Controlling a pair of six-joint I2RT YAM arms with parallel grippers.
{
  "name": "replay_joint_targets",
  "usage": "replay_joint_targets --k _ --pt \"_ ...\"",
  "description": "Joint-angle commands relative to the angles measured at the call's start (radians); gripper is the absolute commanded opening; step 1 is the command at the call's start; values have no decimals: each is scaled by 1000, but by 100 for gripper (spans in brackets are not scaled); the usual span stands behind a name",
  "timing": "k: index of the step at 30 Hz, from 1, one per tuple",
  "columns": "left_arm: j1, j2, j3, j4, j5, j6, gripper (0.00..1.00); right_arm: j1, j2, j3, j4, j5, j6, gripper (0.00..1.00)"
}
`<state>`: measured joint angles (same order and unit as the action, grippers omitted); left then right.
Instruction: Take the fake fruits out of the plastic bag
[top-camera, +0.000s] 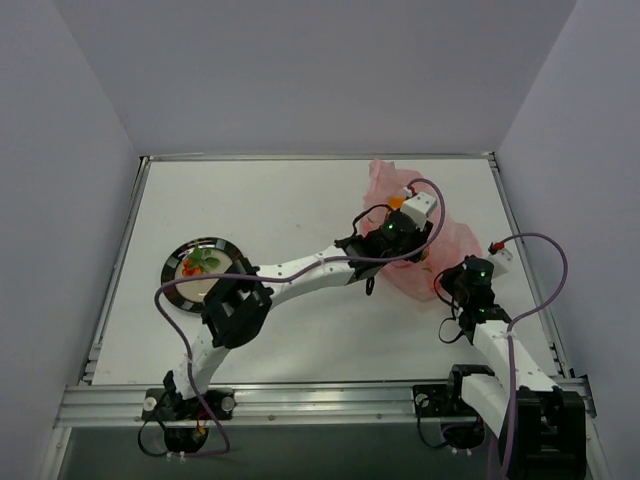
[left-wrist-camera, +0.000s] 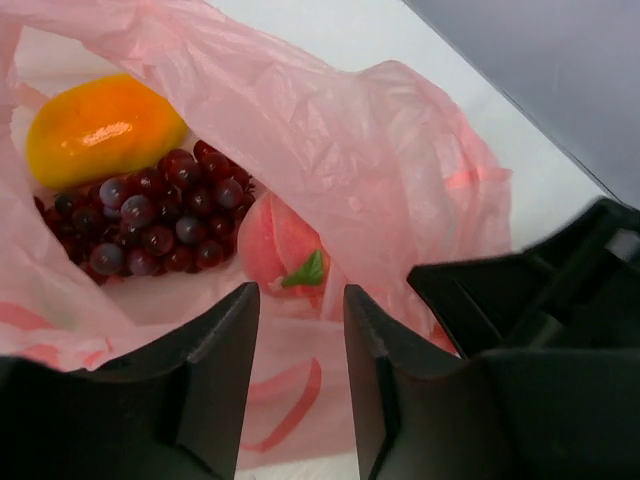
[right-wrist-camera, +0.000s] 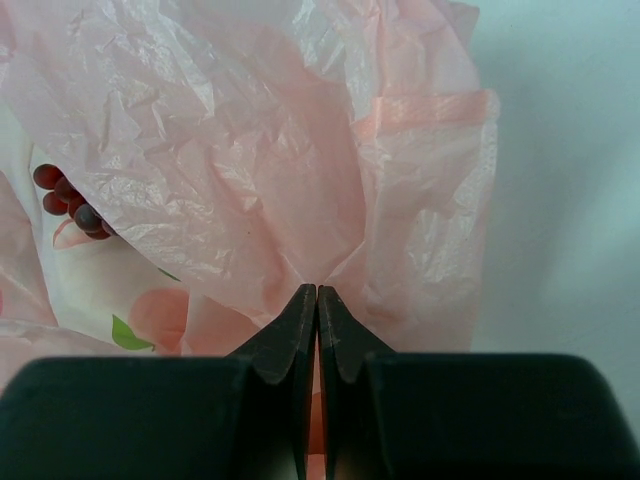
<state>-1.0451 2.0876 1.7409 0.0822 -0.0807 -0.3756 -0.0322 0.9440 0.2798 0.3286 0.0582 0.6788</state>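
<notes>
Left end effector (left-wrist-camera: 300, 297): jaws part open, empty, at the mouth of the crinkly translucent pink plastic bag (left-wrist-camera: 400, 150). Round pink fake fruit (left-wrist-camera: 280, 245) lies inside, straight ahead of the gap. Dark-red grape cluster (left-wrist-camera: 150, 220) and yellow-orange oval fruit (left-wrist-camera: 100, 130) lie beyond, leftward. Right end effector (right-wrist-camera: 317, 297) is fully closed, pinching bag film. Only the left wrist view shows all three.

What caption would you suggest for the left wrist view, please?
Left claw open before the plastic bag holding a yellow-orange fruit, dark grapes and a pink peach.
</notes>
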Motion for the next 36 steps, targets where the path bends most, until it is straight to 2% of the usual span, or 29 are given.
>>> replay_joint_targets --k 1,4,12,20,26,28,32,36 --pt "8 61 167 -81 4 70 35 -9 -42 -11 -13 51 24 0" --pt "10 135 255 -153 -14 89 32 -11 -42 -11 -13 46 25 0" --pt "7 293 440 -268 -5 124 34 -12 -28 -10 -5 29 15 0" --pt "7 368 523 -297 53 136 60 -14 -27 -11 3 17 8 0" --pt "5 388 520 -269 75 127 71 -14 -1 -10 20 -3 2 0" --pt "7 408 561 -282 68 129 75 -14 6 -8 24 -8 -1 0" --pt "13 486 652 -315 70 133 75 -14 -2 -11 30 -18 -2 0" --pt "14 506 658 -285 50 127 61 -12 -13 -16 33 -23 -4 0"
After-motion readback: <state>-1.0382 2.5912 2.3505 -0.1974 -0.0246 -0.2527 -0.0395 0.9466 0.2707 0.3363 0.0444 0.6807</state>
